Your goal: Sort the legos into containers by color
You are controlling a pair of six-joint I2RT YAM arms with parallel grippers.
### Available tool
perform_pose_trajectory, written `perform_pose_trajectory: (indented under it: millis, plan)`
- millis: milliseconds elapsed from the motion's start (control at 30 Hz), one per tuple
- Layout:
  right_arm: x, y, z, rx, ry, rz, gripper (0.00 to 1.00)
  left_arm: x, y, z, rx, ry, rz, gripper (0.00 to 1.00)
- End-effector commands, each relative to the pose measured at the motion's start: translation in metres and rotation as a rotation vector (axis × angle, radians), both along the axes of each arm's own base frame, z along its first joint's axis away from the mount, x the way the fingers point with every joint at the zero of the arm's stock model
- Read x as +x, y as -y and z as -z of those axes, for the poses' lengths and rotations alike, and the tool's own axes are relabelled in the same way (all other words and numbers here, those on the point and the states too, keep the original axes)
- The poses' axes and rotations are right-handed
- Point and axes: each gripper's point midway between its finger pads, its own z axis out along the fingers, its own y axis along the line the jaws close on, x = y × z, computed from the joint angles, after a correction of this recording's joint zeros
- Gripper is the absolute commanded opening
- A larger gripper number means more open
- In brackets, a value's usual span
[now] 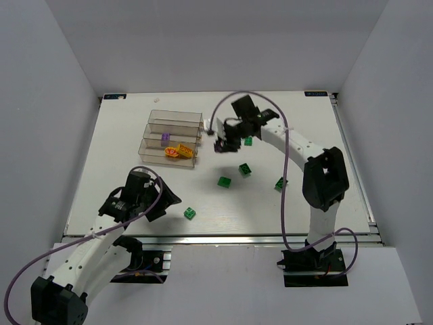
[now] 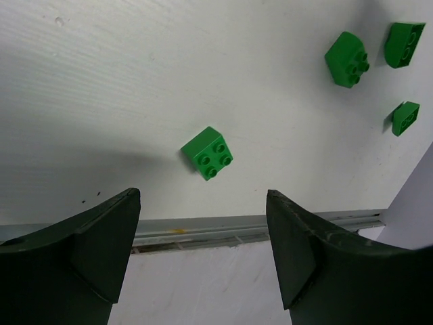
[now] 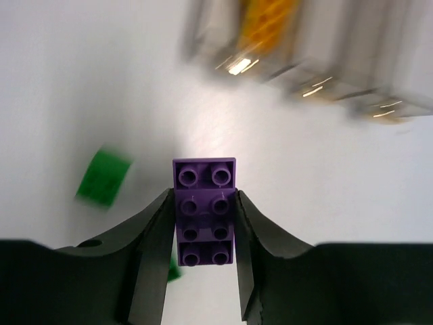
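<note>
Toward the far centre of the white desk point(image 1: 115, 162), just right of the row of clear plastic rectangular bins point(image 1: 176, 122), the right gripper point(image 1: 220, 143) is clamped partway closed on the long sides of a purple two-by-four studded plastic brick point(image 3: 205, 203). Bin contents: one purple brick point(image 1: 166, 137) in a middle compartment, orange-yellow bricks point(image 1: 178, 152) in the nearest compartment. Near the desk's front edge, the left gripper point(image 2: 201, 203) is spread wide and holds nothing, with a small green square brick point(image 2: 208, 153) lying close ahead of it and four more green bricks point(image 1: 224, 181) loose farther right.
</note>
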Motion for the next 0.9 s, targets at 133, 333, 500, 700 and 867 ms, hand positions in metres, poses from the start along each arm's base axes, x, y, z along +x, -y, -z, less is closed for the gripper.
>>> perform_pose_trajectory:
  millis: [133,333,500,700,867]
  plan:
    - [0.074,-0.109,-0.086,0.333,-0.065,0.325,0.00,-0.009,-0.001,0.008,-0.022,-0.013,-0.016,0.85]
    - [0.118,-0.152,-0.082,0.468,0.044,0.527,0.00,-0.007,0.000,0.005,-0.034,0.000,-0.028,0.85]
    - [0.138,-0.170,-0.062,0.488,0.112,0.570,0.11,-0.006,0.009,0.006,-0.081,-0.004,-0.016,0.85]
    - [0.147,-0.174,-0.044,0.459,0.144,0.570,0.53,-0.009,0.015,0.010,-0.105,-0.049,0.003,0.85]
    - [0.147,-0.167,-0.059,0.487,0.158,0.564,0.77,-0.010,0.023,0.024,-0.127,-0.115,0.018,0.86]
